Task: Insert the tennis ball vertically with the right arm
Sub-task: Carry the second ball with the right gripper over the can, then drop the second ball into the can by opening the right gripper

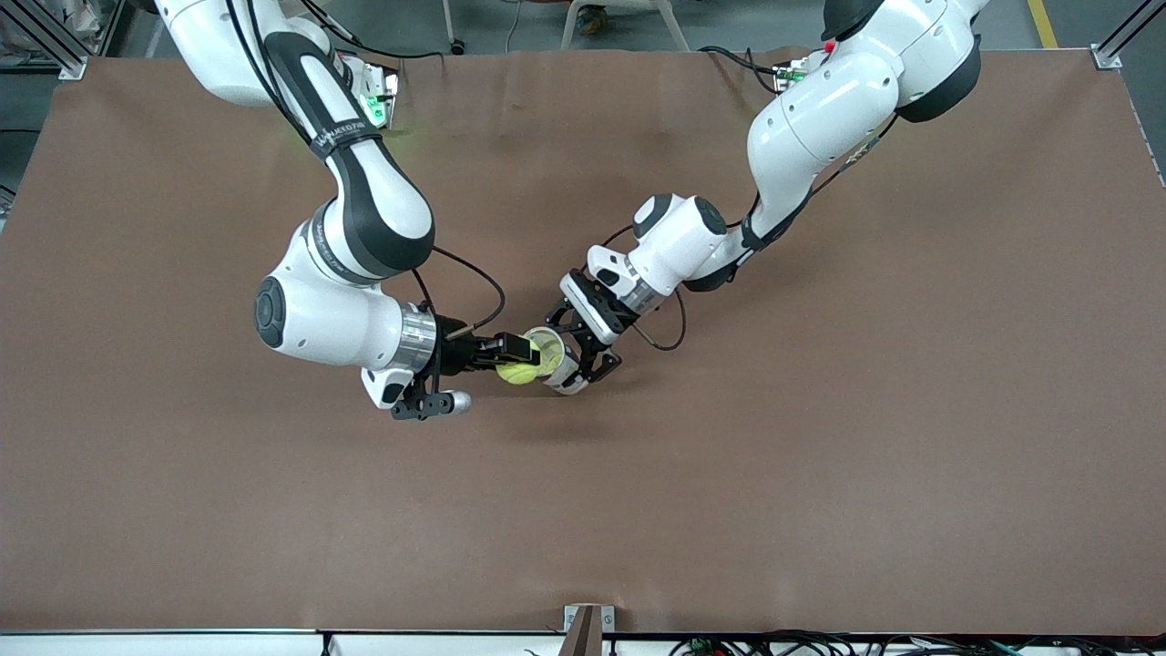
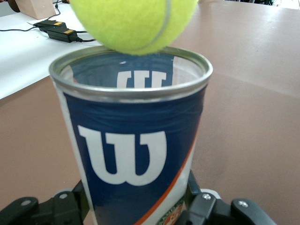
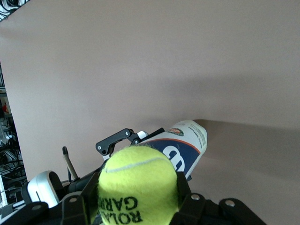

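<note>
Item 1: tennis ball [image 1: 517,372], clamped in the right gripper [image 1: 512,361], held just over the rim of the Wilson ball can [image 2: 133,140], slightly off the mouth's centre.

Item 2: Wilson ball can, mouth up, gripped low on its body by the left gripper [image 1: 583,357] and lifted clear of the brown table [image 1: 820,474].

Handling note: the ball is best centred over the mouth before it is lowered straight down; release is advised only once the rim is passed. The can should be kept steady.

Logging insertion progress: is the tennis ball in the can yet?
Not yet: the tennis ball, held by the right tool, sits above the can rim.
</note>
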`<state>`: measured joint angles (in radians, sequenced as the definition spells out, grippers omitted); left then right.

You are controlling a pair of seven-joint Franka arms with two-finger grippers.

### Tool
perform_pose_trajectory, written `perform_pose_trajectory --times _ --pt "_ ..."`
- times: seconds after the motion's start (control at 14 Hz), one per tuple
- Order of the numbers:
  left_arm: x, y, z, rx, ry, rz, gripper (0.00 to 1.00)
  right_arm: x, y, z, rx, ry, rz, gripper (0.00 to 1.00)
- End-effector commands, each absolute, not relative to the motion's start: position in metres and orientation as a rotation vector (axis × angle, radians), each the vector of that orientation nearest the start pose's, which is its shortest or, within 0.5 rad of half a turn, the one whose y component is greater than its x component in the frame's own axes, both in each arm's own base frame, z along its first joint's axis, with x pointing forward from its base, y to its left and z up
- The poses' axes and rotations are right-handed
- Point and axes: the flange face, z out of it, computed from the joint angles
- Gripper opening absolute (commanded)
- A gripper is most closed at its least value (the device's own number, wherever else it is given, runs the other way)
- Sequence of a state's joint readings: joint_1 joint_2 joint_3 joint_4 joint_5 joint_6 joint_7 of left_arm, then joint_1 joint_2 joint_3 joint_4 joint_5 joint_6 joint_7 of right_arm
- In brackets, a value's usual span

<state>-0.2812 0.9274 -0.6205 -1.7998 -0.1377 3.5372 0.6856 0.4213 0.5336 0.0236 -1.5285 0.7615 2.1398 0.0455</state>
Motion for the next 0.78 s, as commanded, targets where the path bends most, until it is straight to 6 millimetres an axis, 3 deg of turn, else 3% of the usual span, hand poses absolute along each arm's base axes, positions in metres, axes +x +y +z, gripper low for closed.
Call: perform_pose_trajectory --times 0.0,0.36,0.43,0.5,0.57,0.71 --pt "0.5043 -0.4689 0.2021 -2.844 1.534 -1.525 0.78 0.6183 0.3385 0.3628 -2.494 -0.002 0.15 0.21" --pt "0.5043 -0.4689 0.2021 -2.844 1.534 -1.525 0.78 0.6115 0.3413 0.3635 -2.513 -0.01 0.209 0.23" --pt "0.5048 -0.4698 0.2041 -2.841 1.534 -1.532 0.78 0.6117 0.3412 0.3625 -2.515 -0.01 0.209 0.39" --pt "0.5048 -0.4698 0.2041 -2.841 1.534 -1.532 0.78 0.6124 0.3412 0.3634 -2.515 -0.008 0.204 0.87" --pt "0.5048 -0.4698 0.2041 -2.843 1.533 -1.532 0.78 0.6126 0.3416 0.3646 -2.514 -0.008 0.205 1.0" --pt "0.5043 -0.4698 0.2035 -2.844 1.534 -1.53 0.79 0.6128 0.3427 0.3662 -2.513 -0.009 0.2 1.0"
